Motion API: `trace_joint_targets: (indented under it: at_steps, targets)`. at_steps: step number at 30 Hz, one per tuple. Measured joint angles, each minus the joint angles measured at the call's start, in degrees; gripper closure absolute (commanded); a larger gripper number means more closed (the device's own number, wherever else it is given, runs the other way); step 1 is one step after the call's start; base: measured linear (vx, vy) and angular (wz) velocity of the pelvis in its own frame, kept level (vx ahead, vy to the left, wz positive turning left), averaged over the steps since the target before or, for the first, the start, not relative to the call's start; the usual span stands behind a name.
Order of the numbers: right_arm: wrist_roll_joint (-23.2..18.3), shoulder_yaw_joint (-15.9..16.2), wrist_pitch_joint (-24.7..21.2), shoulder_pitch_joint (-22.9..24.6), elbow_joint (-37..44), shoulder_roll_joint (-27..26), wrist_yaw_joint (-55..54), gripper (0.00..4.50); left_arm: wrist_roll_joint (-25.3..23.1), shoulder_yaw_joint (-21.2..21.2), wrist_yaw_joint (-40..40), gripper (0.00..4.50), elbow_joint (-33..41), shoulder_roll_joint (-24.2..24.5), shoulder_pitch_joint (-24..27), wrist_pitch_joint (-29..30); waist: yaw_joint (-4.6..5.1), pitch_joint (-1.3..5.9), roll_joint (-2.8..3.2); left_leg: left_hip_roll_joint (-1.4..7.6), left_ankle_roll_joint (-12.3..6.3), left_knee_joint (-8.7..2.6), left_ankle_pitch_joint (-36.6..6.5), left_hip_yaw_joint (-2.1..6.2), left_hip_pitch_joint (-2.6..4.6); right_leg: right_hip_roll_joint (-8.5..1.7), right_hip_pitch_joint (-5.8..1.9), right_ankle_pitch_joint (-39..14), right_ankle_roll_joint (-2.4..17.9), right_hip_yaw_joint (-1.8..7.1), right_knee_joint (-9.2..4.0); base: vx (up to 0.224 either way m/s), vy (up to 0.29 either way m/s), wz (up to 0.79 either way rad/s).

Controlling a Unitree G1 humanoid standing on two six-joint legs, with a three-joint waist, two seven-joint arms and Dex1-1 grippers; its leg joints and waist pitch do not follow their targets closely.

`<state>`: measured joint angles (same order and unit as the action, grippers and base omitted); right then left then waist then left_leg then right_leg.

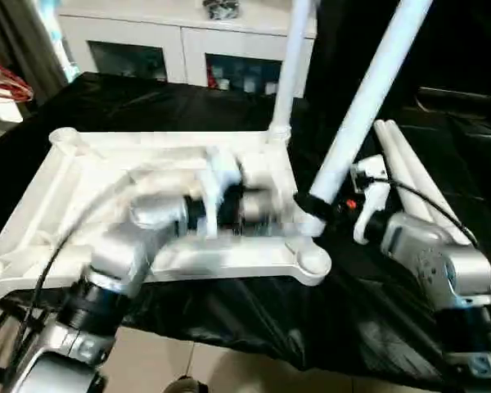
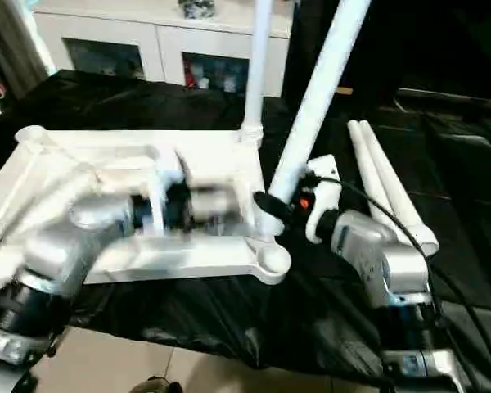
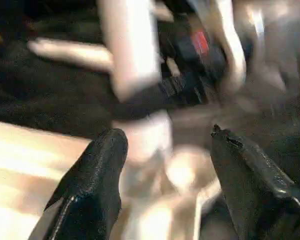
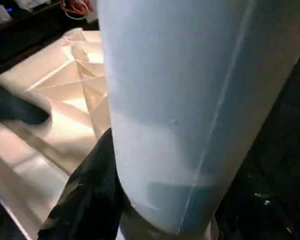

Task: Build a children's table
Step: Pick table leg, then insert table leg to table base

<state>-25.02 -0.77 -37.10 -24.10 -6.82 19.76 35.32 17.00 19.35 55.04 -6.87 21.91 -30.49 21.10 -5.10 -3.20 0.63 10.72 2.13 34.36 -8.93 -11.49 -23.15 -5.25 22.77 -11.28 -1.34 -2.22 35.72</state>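
Blurrily, left gripper (image 3: 165, 165) wide (motion-smeared), right gripper (image 1: 309, 210) clasping leg (image 1: 368, 102), top cropped.

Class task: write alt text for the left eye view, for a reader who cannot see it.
The right gripper clamps a tilted white leg at the near right corner socket of an upturned white tabletop on black cloth. One leg already stands in the far corner; two more lie to the right. The left gripper, blurred, hovers over the ribbed underside.
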Motion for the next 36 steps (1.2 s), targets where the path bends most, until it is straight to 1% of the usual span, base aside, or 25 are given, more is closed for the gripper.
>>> trace_joint_targets:
  at_steps: [3, 6, 7, 10, 12, 15, 18, 20, 21, 22, 23, 25, 26, 27, 30, 36]
  targets:
    - [0.0, 0.0, 0.1, 0.3, 0.6, 0.1, -0.1, 2.57, -3.4, 3.6, 2.4, 1.43, -3.6, 1.3, -0.1, -3.4, 0.11, 0.03, 0.14, 0.02, 0.04, -0.04, 0.0, 0.0, 0.07, 0.0, 0.04, 0.0, 0.0, 0.0, 0.14, 0.0, 0.0, 0.0]
    - [0.1, 0.0, 0.5, 1.3, 2.0, 0.1, -0.2, 2.57, -6.2, 6.5, 4.5, 1.43, -6.6, 2.4, -0.1, -6.3, 0.26, 0.11, 0.52, 0.02, 0.06, -0.07, 0.0, 0.01, 0.12, 0.01, 0.04, 0.0, 0.0, 0.01, 0.17, 0.0, 0.0, 0.0]
    - [0.3, 0.0, 0.5, 1.7, 2.1, 0.2, -0.4, 2.57, -7.7, 7.3, 5.4, 1.71, -8.2, 2.8, -0.1, -7.8, 0.34, 0.1, 0.69, 0.02, 0.06, -0.07, 0.0, 0.01, 0.12, 0.01, 0.04, 0.0, 0.0, 0.01, 0.18, 0.0, 0.0, 0.0]
    - [0.5, 0.0, 0.5, 1.8, 2.4, 0.3, -0.6, 2.57, -9.8, 8.1, 6.4, 1.81, -11.2, 3.5, -0.1, -9.1, 0.39, 0.13, 1.32, 0.01, 0.06, -0.06, 0.0, 0.01, 0.12, 0.01, 0.05, 0.0, 0.0, 0.02, 0.19, 0.0, 0.0, 0.0]
    - [0.5, 0.0, 0.5, 1.8, 2.8, 0.3, -0.6, 2.57, -10.1, 8.1, 7.1, 2.05, -12.2, 3.8, -0.1, -9.3, 0.31, 0.14, 1.59, 0.02, 0.06, -0.07, 0.0, 0.01, 0.12, 0.01, 0.06, 0.0, 0.0, 0.0, 0.2, 0.0, 0.0, 0.0]
    - [0.5, 0.0, 0.5, 1.9, 3.6, 0.5, -0.5, 2.57, -10.1, 8.2, 8.4, 2.28, -12.8, 3.9, -0.1, -10.0, 0.23, 0.14, 1.65, 0.02, 0.06, -0.08, 0.0, 0.01, 0.12, 0.01, 0.07, 0.0, 0.0, 0.0, 0.22, 0.0, 0.0, 0.0]
    - [0.9, 0.1, 0.5, 1.9, 3.9, 0.5, -0.5, 2.57, -10.1, 8.3, 8.7, 2.63, -13.2, 3.9, -0.1, -10.0, 0.23, 0.14, 1.65, 0.02, 0.06, -0.06, 0.0, 0.0, 0.11, 0.01, 0.06, 0.0, 0.0, 0.02, 0.21, 0.0, 0.0, 0.0]
    - [0.9, 0.3, 0.5, 2.0, 3.9, 0.6, -0.3, 2.57, -10.1, 8.3, 8.5, 2.75, -13.8, 3.8, -0.1, -10.1, 0.21, 0.14, 1.65, 0.01, 0.06, -0.07, 0.0, 0.0, 0.11, 0.01, 0.06, 0.0, 0.0, 0.02, 0.21, 0.0, 0.0, 0.0]
    - [0.9, 0.6, 0.5, 2.0, 3.9, 0.6, -0.2, 2.57, -10.1, 8.2, 8.5, 2.97, -14.4, 3.7, -0.1, -10.1, 0.21, 0.14, 1.65, 0.02, 0.06, -0.07, 0.0, 0.0, 0.12, 0.01, 0.07, 0.0, 0.0, 0.01, 0.21, 0.0, 0.0, 0.0]
    - [0.9, 0.8, 0.4, 2.1, 4.0, 0.7, 0.0, 2.57, -10.1, 8.0, 8.5, 2.97, -14.9, 3.5, -0.1, -10.2, 0.22, 0.14, 1.65, 0.02, 0.06, -0.07, 0.0, 0.0, 0.12, 0.01, 0.07, 0.0, 0.0, 0.01, 0.21, 0.0, 0.0, 0.0]
    - [0.9, 1.1, 0.4, 2.2, 4.1, 0.8, 0.1, 2.57, -10.1, 7.8, 8.5, 3.12, -15.1, 3.2, -0.1, -10.3, 0.2, 0.14, 1.65, 0.02, 0.06, -0.07, 0.0, 0.0, 0.12, 0.01, 0.06, 0.0, 0.0, 0.01, 0.22, 0.0, 0.0, 0.0]
    - [0.9, 1.4, 0.2, 2.4, 4.4, 0.8, 0.3, 2.57, -10.1, 7.4, 8.7, 3.19, -15.5, 2.7, -0.1, -10.3, 0.16, 0.14, 1.65, 0.02, 0.06, -0.06, 0.0, 0.0, 0.12, 0.01, 0.06, 0.0, 0.0, 0.01, 0.22, 0.0, 0.0, 0.0]
    - [1.0, 1.4, 0.2, 2.5, 4.4, 0.9, 0.4, 2.57, -10.1, 7.2, 8.8, 3.3, -15.6, 2.4, -0.1, -10.3, 0.1, 0.14, 1.65, 0.02, 0.06, -0.06, 0.0, 0.0, 0.12, 0.0, 0.05, 0.0, 0.0, 0.02, 0.21, 0.0, 0.0, 0.0]
    - [1.0, 1.4, 0.1, 2.6, 4.5, 1.1, 0.5, 2.57, -10.0, 7.1, 9.0, 3.52, -15.7, 2.3, -0.1, -10.3, 0.09, 0.14, 1.65, 0.01, 0.06, -0.06, 0.0, 0.0, 0.12, -0.01, 0.05, 0.0, 0.0, 0.02, 0.21, 0.0, 0.0, 0.0]
    - [1.0, 1.4, 0.1, 2.6, 4.5, 1.3, 0.7, 2.57, -10.0, 6.9, 9.2, 3.65, -15.9, 2.3, -0.1, -10.3, 0.14, 0.14, 1.65, 0.01, 0.06, -0.06, 0.0, 0.0, 0.12, -0.01, 0.06, 0.0, 0.0, 0.02, 0.21, 0.0, 0.0, 0.0]
    - [1.1, 1.7, 0.1, 2.6, 4.5, 1.6, 1.0, 2.57, -10.3, 6.8, 9.4, 4.2, -16.4, 2.0, -0.1, -11.3, 0.14, 0.15, 1.65, 0.01, 0.06, -0.06, 0.0, 0.0, 0.12, -0.01, 0.06, 0.0, 0.0, 0.02, 0.21, 0.0, 0.0, 0.0]
